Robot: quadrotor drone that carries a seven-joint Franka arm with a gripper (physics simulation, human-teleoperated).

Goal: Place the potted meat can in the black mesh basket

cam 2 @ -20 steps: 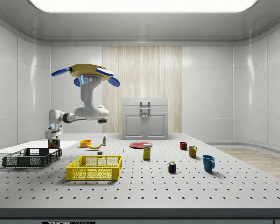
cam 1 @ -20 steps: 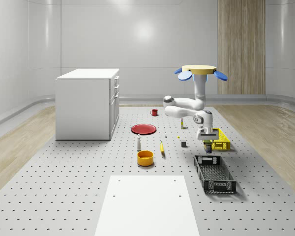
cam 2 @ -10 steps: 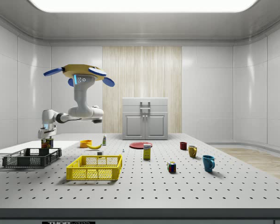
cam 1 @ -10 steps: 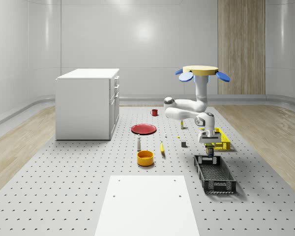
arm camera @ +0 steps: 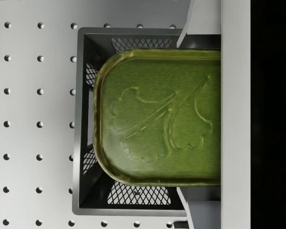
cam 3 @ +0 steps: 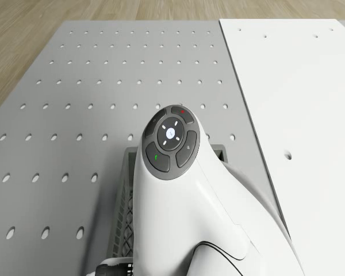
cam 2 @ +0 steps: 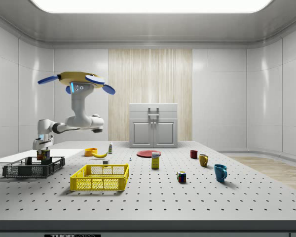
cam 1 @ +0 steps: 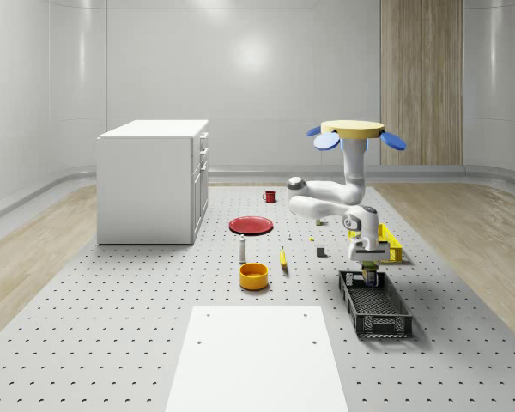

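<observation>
Potted meat can (arm camera: pixel 157 117) held in claw (cam 1: pixel 366 273), hanging over far end of black mesh basket (cam 1: pixel 375 302). Wrist view: can's green face sits inside the basket's rim outline, mesh showing past two of its edges. Side view: can (cam 2: pixel 43 155) at about rim level of basket (cam 2: pixel 33 167), prob. partly below it, but hard to be sure from this angle. Claw (cam 2: pixel 42 151) is clamped on the can; fingers (arm camera: pixel 187 24) flank it.

Drone (cam 1: pixel 353 133) hovers above the bench (cam 1: pixel 112 326), behind the basket, near the yellow basket (cam 1: pixel 384 245); arm reaches fwd and down to the basket.

Step in hand: lower and release. To do it well: keep can centred w/in the rim as in wrist view, since it is close to the end wall; ease down until can base is near the mesh floor, then open. Dropping from rim height risks a bounce or tip. Hold hover steady during release; retract straight up so fingers don't snag the wall.

Vs 0.5 s ago: drone has shifted toward the basket and sits slightly lower; claw w/ can has come down from above the rim to rim level. Vs 1.0 s ago: can was higher, roughly over the basket's far end, now lower and slightly further in. Other bench items (orange bowl (cam 1: pixel 253 275), red plate (cam 1: pixel 251 225)) unchanged.
</observation>
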